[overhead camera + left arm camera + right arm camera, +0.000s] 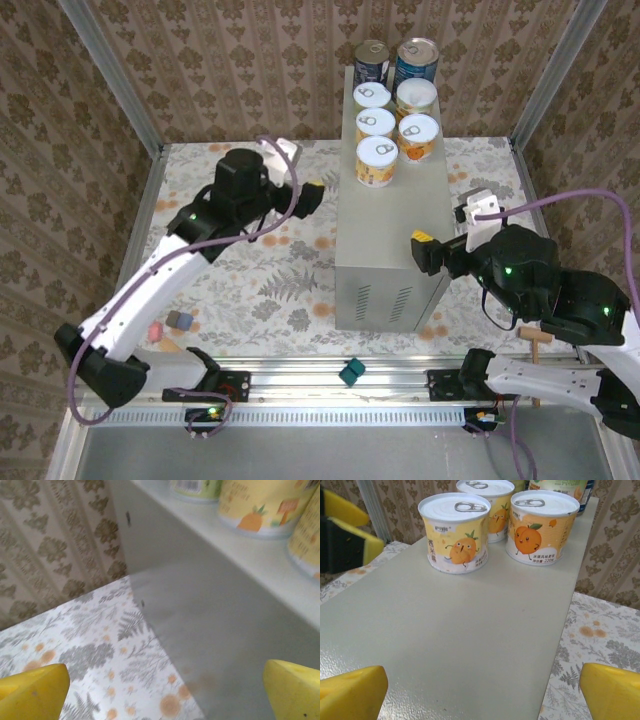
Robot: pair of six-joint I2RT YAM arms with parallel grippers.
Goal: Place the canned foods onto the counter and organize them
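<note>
The counter [392,240] stands in the middle of the floral table [260,280], a tall grey box whose long axis runs from the near edge away toward the far wall. The near part of its top is bare.

The two arms flank it. The left gripper [313,193] hangs beside the counter's left face, below the top edge, its yellow pads [31,692] spread wide with nothing between them. The right gripper [424,250] sits at the counter's right edge toward the near corner, level with the top and looking down its length. It is spread too, and holds nothing.

All the canned foods [375,125] are on the counter, packed at its far end in two rows along the long axis. Two tall blue cans [416,62] stand at the far edge, with short white-lidded cans [542,525] in front of them. The nearest short can [378,160] stands by the left edge. Every can is upright — long axis vertical, pull tabs up.

From the right gripper the cans lie straight ahead, toward the far end. From the left gripper they lie above and to its right. The left looks closer across the table, yet it is under the top — so I'd judge the right better set for any last nudge. The placing itself looks done.
</note>
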